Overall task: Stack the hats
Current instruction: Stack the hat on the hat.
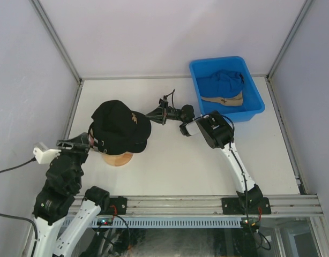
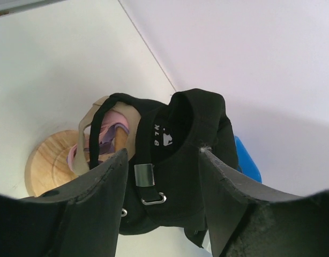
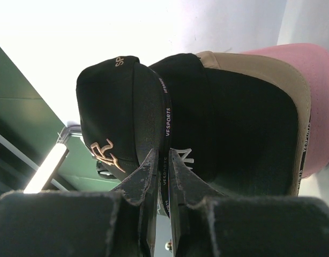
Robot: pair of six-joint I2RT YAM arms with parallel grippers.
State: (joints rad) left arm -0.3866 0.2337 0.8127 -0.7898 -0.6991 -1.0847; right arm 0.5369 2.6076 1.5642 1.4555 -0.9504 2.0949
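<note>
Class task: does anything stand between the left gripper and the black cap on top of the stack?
Nothing visible does. The open left gripper directly faces the back strap of the black cap. The right gripper pinches the brim on the opposite side, out of the way.

left claw (image 2: 163,155): fingers apart, flanking rear strap of black cap (image 2: 199,120) | tan cap (image 2: 81,147), pink cap (image 2: 112,119) underneath | on wooden stand (image 2: 44,166)

Worktop (image 1: 170,166): white, flat | wooden stand (image 1: 117,159): round, left-centre of worktop, base resting on it | blue bin (image 1: 218,59): rectangular, plastic, far right corner, well apart from stand | metal rail (image 1: 180,202): along near edge
</note>
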